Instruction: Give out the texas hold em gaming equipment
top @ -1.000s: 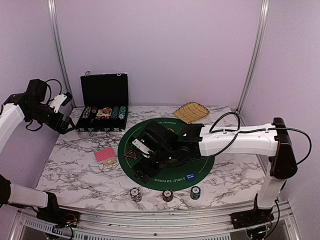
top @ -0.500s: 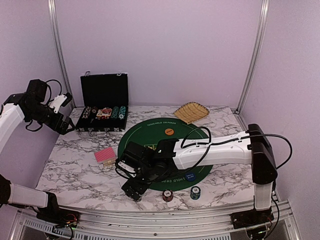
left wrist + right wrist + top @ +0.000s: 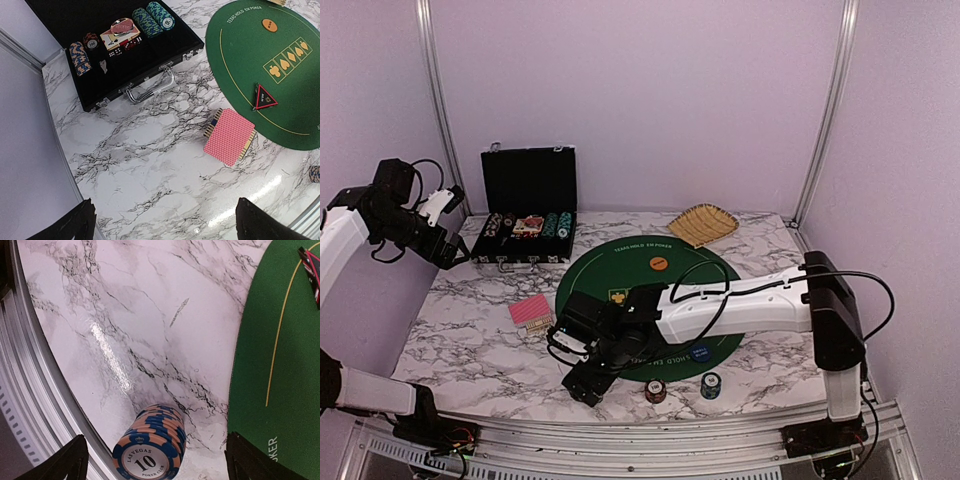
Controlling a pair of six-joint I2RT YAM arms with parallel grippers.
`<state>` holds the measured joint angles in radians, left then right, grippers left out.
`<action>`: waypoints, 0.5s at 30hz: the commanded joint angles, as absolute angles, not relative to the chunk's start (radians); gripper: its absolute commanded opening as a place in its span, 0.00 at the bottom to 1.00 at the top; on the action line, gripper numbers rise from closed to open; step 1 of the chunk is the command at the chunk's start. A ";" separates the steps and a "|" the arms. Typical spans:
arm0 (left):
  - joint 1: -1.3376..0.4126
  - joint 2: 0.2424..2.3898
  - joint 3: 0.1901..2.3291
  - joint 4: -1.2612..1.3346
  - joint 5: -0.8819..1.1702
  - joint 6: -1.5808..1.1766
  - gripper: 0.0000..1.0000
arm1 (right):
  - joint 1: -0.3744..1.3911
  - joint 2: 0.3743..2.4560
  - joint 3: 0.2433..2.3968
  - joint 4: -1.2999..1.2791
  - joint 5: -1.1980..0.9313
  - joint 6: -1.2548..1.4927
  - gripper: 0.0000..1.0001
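My right gripper is open and hangs low over a stack of orange-and-blue poker chips by the table's front edge, one finger on each side and apart from it. In the top view that gripper hides this stack. Two more chip stacks stand to its right. The pink-backed cards lie left of the green mat, which carries the triangular marker, the orange button and the blue button. My left gripper is open and empty, high over bare marble at the far left.
An open black case with chip rows, dice and a card deck stands at the back left. The woven basket sits at the back right. The metal table rail runs close beside the chip stack. My right arm lies across the mat.
The right arm swung from above the mat to the front left edge and came down around the chip stack. The left arm has not moved.
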<state>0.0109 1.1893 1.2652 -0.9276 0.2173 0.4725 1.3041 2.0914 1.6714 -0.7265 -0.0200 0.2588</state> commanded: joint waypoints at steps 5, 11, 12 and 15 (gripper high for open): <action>0.008 1.173 1.276 -0.963 0.220 0.480 0.99 | 1.310 2.121 1.723 -0.729 -0.007 0.249 0.86; 0.008 1.172 1.275 -0.963 0.216 0.482 0.99 | 1.310 2.125 1.723 -0.726 -0.005 0.244 0.83; 0.008 1.172 1.276 -0.963 0.217 0.481 0.99 | 1.310 2.127 1.721 -0.726 -0.005 0.244 0.82; 0.008 1.171 1.276 -0.963 0.217 0.482 0.99 | 1.310 2.130 1.719 -0.727 -0.005 0.244 0.79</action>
<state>0.0109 1.1893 1.2652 -0.9279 0.2169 0.4763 1.3041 2.1117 1.6867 -0.7265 -0.0166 0.2535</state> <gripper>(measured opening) 0.989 0.807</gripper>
